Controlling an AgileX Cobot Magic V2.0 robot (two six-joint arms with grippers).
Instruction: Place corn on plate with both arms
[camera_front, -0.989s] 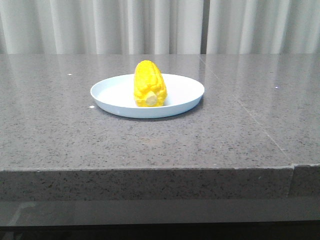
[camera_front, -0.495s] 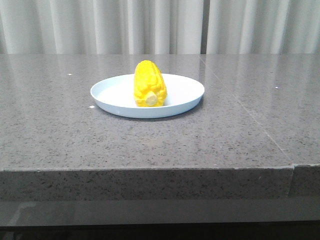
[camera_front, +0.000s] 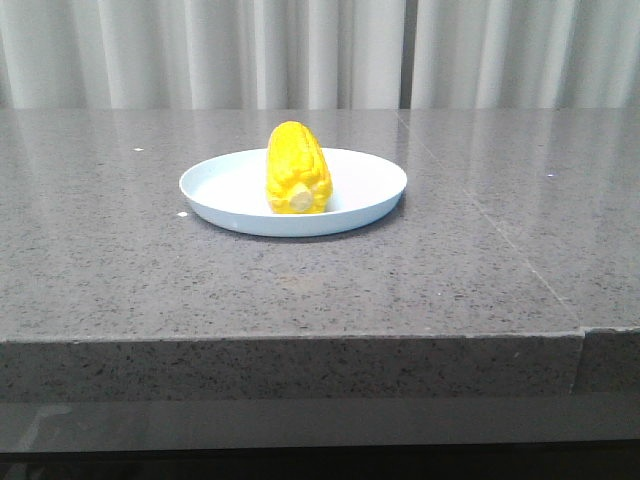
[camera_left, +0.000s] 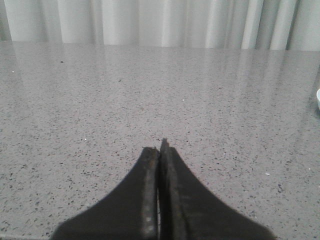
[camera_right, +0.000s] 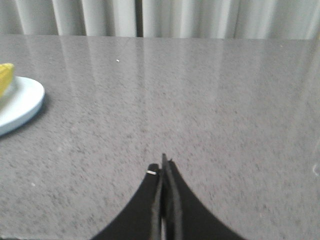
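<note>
Corn (camera_front: 298, 169) lies on the plate (camera_front: 365, 190), unchanged from a second ago.
Left gripper (camera_left: 160, 150) and right gripper (camera_right: 163, 165) are pressed together, empty, over the surface (camera_front: 150, 270).

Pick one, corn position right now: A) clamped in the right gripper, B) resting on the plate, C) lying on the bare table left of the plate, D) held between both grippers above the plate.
B. In the front view the corn rests on the plate, with no arm near it; the left gripper and right gripper are each shut on nothing over bare table.
</note>
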